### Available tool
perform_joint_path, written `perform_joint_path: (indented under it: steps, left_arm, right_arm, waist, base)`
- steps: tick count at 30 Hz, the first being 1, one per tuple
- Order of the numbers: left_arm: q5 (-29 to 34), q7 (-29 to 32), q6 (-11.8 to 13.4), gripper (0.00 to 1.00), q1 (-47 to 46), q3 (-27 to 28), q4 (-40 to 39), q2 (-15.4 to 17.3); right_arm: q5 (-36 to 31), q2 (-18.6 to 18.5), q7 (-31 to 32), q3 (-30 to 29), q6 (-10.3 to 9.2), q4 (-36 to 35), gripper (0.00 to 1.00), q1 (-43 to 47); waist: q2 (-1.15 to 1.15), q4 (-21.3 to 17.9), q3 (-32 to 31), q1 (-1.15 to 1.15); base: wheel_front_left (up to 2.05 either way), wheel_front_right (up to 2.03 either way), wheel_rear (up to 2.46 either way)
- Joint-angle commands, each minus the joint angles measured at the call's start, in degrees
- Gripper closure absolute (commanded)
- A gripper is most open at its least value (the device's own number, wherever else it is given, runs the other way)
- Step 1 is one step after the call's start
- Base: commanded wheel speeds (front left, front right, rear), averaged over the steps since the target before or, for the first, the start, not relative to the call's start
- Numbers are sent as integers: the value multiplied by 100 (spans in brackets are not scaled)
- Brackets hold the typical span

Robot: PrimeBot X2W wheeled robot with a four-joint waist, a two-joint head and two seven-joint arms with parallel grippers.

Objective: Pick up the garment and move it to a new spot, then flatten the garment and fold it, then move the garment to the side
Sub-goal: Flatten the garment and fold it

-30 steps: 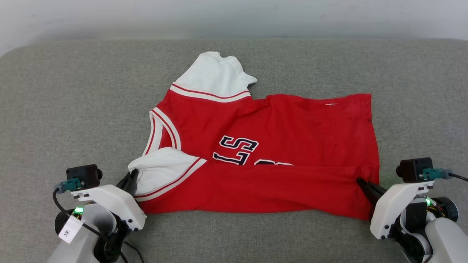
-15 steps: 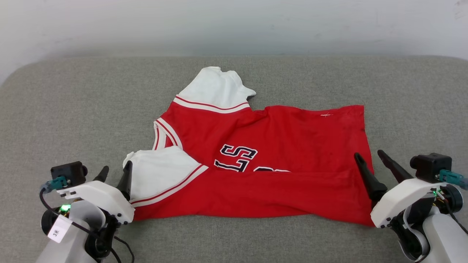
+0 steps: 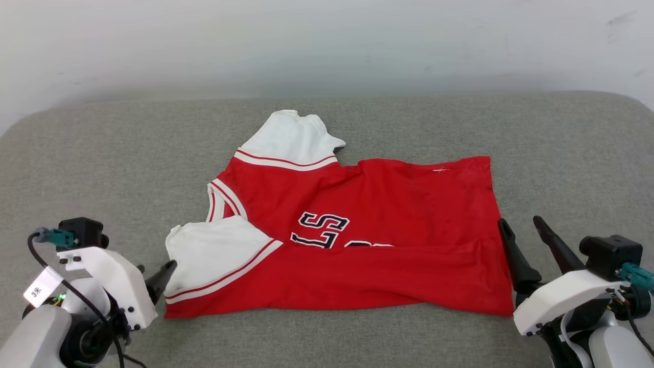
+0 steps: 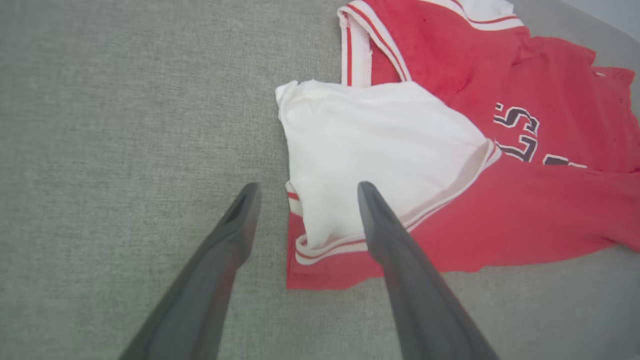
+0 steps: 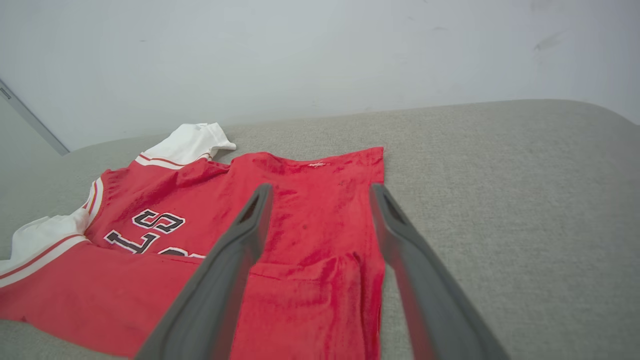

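Note:
The garment (image 3: 388,204) is a red jersey T-shirt with white sleeves, lying on the grey cushion (image 3: 102,168) with its near edge folded up over the black letters. One white sleeve (image 3: 214,253) lies on top at the near left. My left gripper (image 3: 153,271) stands open just left of that sleeve, holding nothing; in the left wrist view its fingers (image 4: 385,230) straddle the sleeve's near corner (image 4: 320,235) from above. My right gripper (image 3: 521,222) is open at the garment's near right corner (image 5: 325,280), lifted clear of the cloth.
The grey cushion stretches wide on both sides of the garment, with free room to the left (image 3: 87,179) and right (image 3: 572,168). A pale wall (image 3: 327,46) rises behind its rounded far edge.
Both grippers let go of the folded near edge, opened and drew back. The left arm has pulled farther left and up. The camera tilted up, so the whole picture shifted downward.

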Motion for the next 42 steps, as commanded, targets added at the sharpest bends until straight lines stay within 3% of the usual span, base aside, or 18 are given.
perform_joint_path:
  steps: [1,4,9,19,20,21,22,30,37,42]
  left_arm:
    - [-86,268,61,0,108,-38,-144,94]
    - [-248,823,237,0,209,-85,-409,230]
    - [-404,1188,522,0,321,-98,-459,230]
    - [-558,1659,536,0,423,-455,-41,-76]
    - [-563,1688,516,52,434,-501,-24,-116]
    - [-558,1636,507,92,428,-501,-34,-158]
    - [-561,1585,507,100,417,-484,-41,-195]
    - [-428,1195,636,100,430,-249,-570,-20]
    - [-263,1019,891,100,655,-169,-1338,174]
    - [-153,991,1001,100,666,-176,-1726,228]
  right_arm:
    - [-26,63,38,-43,-6,-105,0,90]
    - [-71,157,129,-89,-5,-280,0,147]
    - [-61,258,253,-138,-5,-382,0,120]
    - [88,320,340,-285,-5,-338,0,-9]
    - [104,299,385,-320,-5,-313,0,-18]
    - [142,271,425,-368,-5,-295,0,-20]
    - [156,234,482,-435,-6,-273,0,-29]
    - [271,-97,1570,-744,-5,-127,0,40]
    - [625,-403,3069,-500,-5,-202,0,90]
    - [799,-487,3741,-180,-5,-317,0,-68]
  waist:
    - [0,-44,28,1]
    - [0,-127,100,1]
    - [0,-267,282,1]
    - [0,-498,604,1]
    - [0,-504,614,1]
    - [0,-507,623,1]
    - [0,-509,625,1]
    - [0,-440,494,1]
    - [0,-288,415,1]
    - [0,-156,538,1]
  base:
    - [0,0,0]
    - [0,0,0]
    - [0,0,0]
    - [0,0,0]
    - [0,0,0]
    - [0,0,0]
    - [0,0,0]
    - [0,0,0]
    - [0,0,0]
    - [0,0,0]
